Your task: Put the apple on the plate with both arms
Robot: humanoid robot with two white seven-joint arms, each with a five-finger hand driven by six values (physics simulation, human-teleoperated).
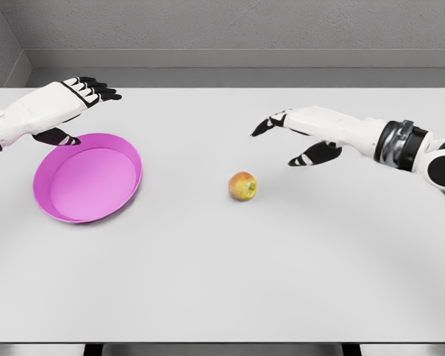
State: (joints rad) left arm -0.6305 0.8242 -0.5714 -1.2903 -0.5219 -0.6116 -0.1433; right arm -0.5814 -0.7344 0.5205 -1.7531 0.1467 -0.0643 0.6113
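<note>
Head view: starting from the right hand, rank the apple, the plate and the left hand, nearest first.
1. apple, just below-left of the right hand, mid-table.
2. plate, pink, on the table's left.
3. left hand, far left, above the plate's rim.

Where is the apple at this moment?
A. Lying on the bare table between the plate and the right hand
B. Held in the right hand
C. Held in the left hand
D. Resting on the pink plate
A. The apple sits alone on the white table, right of the pink plate and apart from the open right hand; the left hand hovers by the plate, holding nothing.
</note>
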